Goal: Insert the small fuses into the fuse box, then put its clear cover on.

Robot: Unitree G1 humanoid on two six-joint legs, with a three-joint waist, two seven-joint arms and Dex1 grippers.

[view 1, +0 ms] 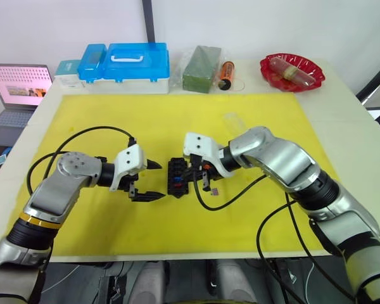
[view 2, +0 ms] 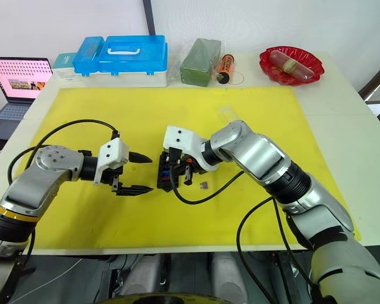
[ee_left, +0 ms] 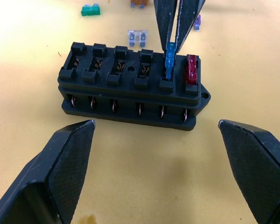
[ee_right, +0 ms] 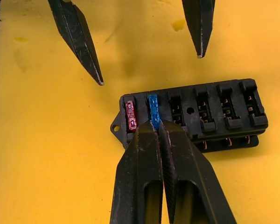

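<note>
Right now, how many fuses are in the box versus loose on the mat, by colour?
In fuse box: red fuse 1, blue fuse 1 (right gripper pinching it).
Loose on mat: green 1, grey 1, orange 1, purple 1.
Total: 6.

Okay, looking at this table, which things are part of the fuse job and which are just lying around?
Job:
fuse box
blue fuse, pinched by right gripper
red fuse, seated
loose fuses: green, grey
left gripper, open

Lying about:
blue case
green block
red bowl
laptop

Honestly nothing's readable from here, the laptop (view 1: 19, 85) screen is just a blur of tiny rows and the orange tube's (view 1: 227, 75) label is too small to make out.
</note>
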